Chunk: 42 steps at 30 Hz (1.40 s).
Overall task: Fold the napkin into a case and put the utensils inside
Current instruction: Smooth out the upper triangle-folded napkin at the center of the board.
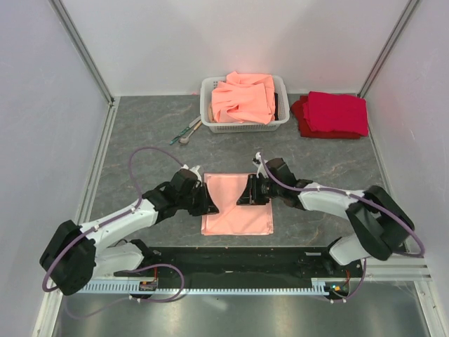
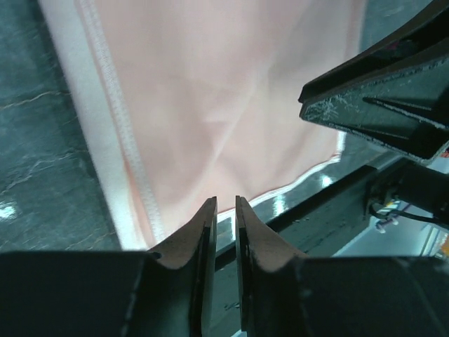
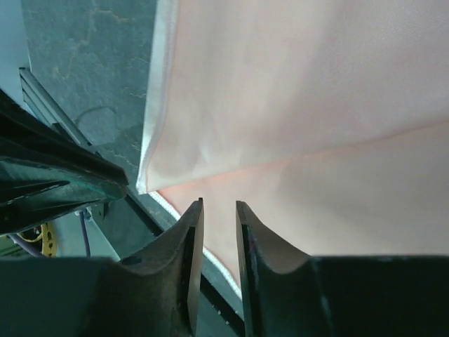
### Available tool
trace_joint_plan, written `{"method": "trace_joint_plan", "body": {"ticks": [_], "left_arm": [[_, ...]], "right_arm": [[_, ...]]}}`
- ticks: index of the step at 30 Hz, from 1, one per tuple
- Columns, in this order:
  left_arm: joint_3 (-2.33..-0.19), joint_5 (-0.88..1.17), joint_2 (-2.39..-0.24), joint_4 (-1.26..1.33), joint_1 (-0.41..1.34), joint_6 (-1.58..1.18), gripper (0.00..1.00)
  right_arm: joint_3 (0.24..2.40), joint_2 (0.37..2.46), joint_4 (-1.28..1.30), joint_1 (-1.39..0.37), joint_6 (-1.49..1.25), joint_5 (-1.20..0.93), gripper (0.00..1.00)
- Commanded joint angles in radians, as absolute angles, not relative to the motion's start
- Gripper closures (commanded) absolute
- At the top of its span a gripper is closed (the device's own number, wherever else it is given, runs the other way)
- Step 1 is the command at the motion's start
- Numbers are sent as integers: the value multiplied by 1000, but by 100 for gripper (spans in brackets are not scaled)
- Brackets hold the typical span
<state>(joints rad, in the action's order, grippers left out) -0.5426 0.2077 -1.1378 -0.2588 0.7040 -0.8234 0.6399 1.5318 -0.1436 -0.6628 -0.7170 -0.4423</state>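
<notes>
Left claw [image 2: 224, 202], right claw [image 3: 219, 205]; jaws ajar

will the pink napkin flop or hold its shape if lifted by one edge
Probably floppy: the napkin lies thin and flat on the table, softly creased. Likely light, so a push may bunch it rather than slide it. Its stitched hem looks a firmer pinch spot.

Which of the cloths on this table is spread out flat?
The pale-pink napkin at the front; the orange cloths are heaped in the white basket, the red cloths folded beside it.
</notes>
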Motion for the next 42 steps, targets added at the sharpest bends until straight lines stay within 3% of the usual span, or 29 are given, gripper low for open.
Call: {"method": "trace_joint_plan", "body": {"ticks": [1, 10, 20, 26, 31, 37, 42], "left_arm": [[-581, 258, -1167, -210, 738, -833, 76], [-575, 281, -1379, -58, 799, -864, 78], [-616, 267, -1444, -37, 882, -870, 75], [-744, 324, -1322, -130, 900, -862, 65], [-836, 172, -1183, -360, 855, -795, 57], [-755, 218, -1051, -417, 573, -773, 56], [-700, 233, -997, -449, 424, -769, 57]], "right_arm": [[611, 1392, -3, -663, -687, -379, 66], [373, 1232, -3, -660, -739, -270, 69], [305, 1174, 130, -509, -750, -121, 70], [435, 1198, 224, -496, -709, -19, 68], [653, 1284, 340, -491, -556, 35, 58], [814, 1293, 451, -741, -460, 146, 33], [886, 1362, 482, -994, -457, 164, 30]]}}
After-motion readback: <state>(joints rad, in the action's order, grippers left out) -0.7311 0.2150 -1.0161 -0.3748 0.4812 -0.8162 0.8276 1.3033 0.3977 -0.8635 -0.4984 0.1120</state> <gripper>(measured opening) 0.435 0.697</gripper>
